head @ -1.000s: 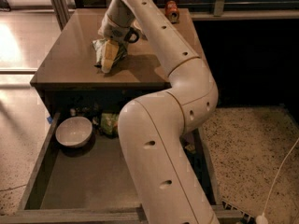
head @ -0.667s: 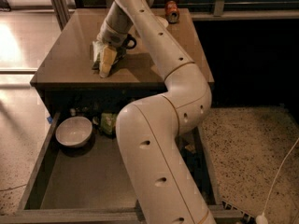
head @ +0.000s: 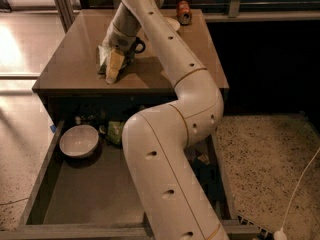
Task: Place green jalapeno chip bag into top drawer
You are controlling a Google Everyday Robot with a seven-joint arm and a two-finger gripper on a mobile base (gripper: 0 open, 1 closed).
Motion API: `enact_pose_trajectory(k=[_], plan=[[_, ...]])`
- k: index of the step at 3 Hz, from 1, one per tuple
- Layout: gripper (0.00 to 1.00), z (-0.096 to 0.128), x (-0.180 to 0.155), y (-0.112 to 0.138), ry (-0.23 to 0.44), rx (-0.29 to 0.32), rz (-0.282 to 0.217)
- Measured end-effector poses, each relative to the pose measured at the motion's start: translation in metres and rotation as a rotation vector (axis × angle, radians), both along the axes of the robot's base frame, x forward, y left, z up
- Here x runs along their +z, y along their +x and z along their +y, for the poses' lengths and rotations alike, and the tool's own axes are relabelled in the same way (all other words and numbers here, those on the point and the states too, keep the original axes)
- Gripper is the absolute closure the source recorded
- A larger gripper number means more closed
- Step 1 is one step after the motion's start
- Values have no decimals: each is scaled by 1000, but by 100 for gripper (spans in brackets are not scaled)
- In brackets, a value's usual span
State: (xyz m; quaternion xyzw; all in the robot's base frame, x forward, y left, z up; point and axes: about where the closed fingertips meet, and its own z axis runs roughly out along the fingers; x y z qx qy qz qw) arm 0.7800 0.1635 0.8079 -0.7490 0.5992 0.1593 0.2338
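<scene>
The claw [head: 119, 48] hangs over the table [head: 70, 59], nearer its front edge, and is starting to close around the green jalapeno chip bag [head: 113, 65]. Slick foil could slip from the coming pinch, dropping the bag short of the top drawer [head: 90, 199] or onto the bowl [head: 78, 141]. Its long axis stands near upright, its lower end toward the front edge.

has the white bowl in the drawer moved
No, the white bowl stays by the left wall of the top drawer. The gripper is at the chip bag on the table.
</scene>
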Motion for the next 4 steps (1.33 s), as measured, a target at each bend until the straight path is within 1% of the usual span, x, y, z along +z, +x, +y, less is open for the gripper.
enact_pose_trajectory(k=[2, 3, 4], plan=[[61, 0, 0, 0, 0, 0, 0], [92, 0, 0, 0, 0, 0, 0], [100, 0, 0, 0, 0, 0, 0]])
